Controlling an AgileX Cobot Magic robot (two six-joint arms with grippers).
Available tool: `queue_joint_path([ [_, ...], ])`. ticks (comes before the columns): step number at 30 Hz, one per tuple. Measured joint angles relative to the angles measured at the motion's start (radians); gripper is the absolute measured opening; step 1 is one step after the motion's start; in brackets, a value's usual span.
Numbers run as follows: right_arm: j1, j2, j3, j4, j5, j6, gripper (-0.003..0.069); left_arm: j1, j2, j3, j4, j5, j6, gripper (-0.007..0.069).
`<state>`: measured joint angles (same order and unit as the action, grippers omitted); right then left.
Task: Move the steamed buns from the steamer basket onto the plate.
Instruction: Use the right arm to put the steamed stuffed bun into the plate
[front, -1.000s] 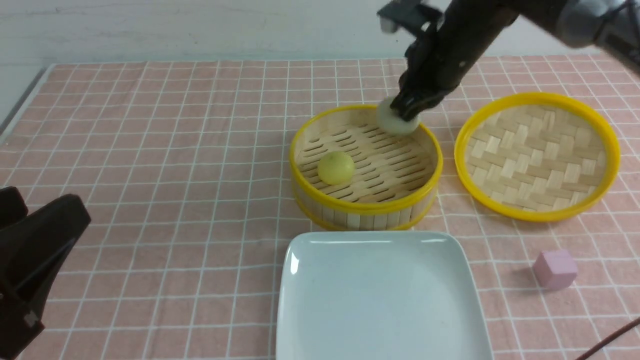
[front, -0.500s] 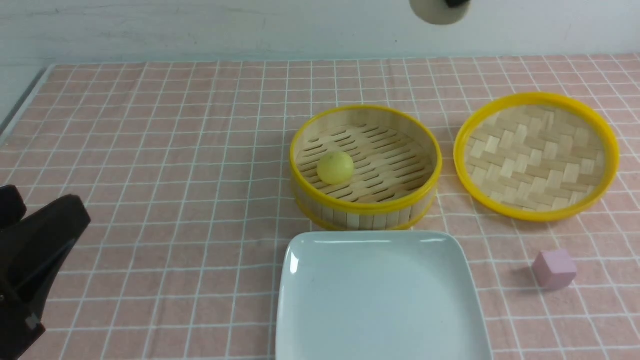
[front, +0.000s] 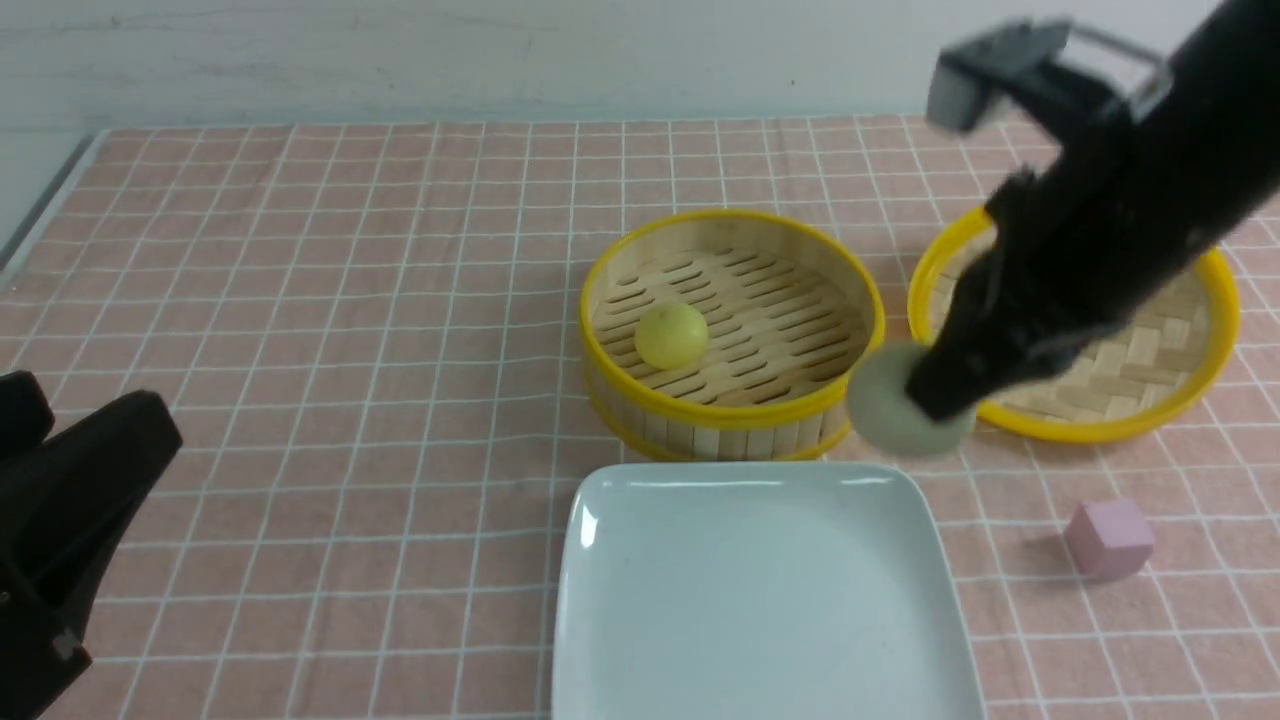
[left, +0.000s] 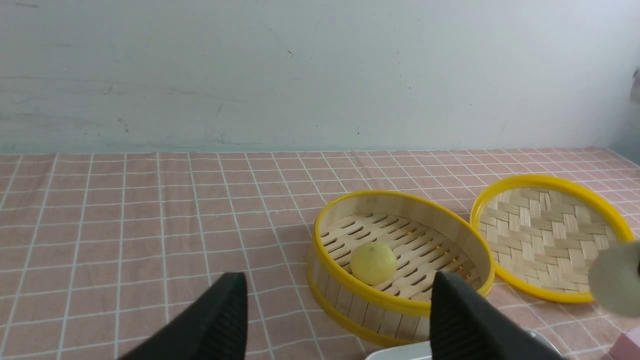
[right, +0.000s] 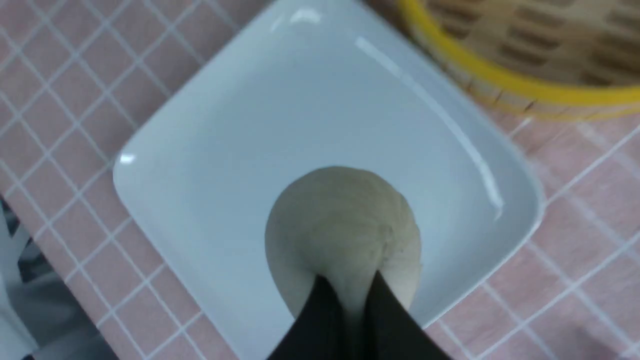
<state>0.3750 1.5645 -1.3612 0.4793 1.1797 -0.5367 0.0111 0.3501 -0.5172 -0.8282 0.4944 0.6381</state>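
My right gripper (front: 935, 395) is shut on the beige-grey steamed bun (front: 900, 408), pinching its edge in the air just right of the steamer basket (front: 735, 412). In the right wrist view the bun (right: 342, 225) hangs from the gripper (right: 350, 287) over the white plate (right: 250, 125). The pale yellow bun (front: 671, 335) lies on the basket's slatted floor. The plate (front: 760, 600) sits just in front of the basket. My left gripper (front: 60, 500) stays open and empty at the near left. From its wrist view, the gripper (left: 340, 285) faces the yellow bun (left: 373, 263) in the basket (left: 400, 305).
The woven bamboo lid (front: 1080, 430) lies upside down right of the basket, partly behind my right arm. A small pink cube (front: 1110, 538) sits right of the plate. The pink checked cloth stretches to the left, with its edge at the far left.
My right gripper lifted the beige-grey bun out of the basket, rose out of view, then came down nearer, right of the basket by the plate's far corner. The left arm stayed still.
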Motion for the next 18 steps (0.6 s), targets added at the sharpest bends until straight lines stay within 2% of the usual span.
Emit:
queue_joint_path([
  [7,0.000,0.069,0.217,0.063,-0.306,-0.226,0.0022,0.000,0.000,0.000,0.000,0.001,0.000,0.0494],
  [11,0.000,0.116,0.229,0.069,-0.357,-0.279,0.0022,0.000,0.000,0.000,0.000,0.001,0.000,0.0494],
  [18,0.000,0.178,0.229,0.078,-0.415,-0.295,0.0022,0.000,0.000,0.000,0.000,0.003,0.000,0.0494],
])
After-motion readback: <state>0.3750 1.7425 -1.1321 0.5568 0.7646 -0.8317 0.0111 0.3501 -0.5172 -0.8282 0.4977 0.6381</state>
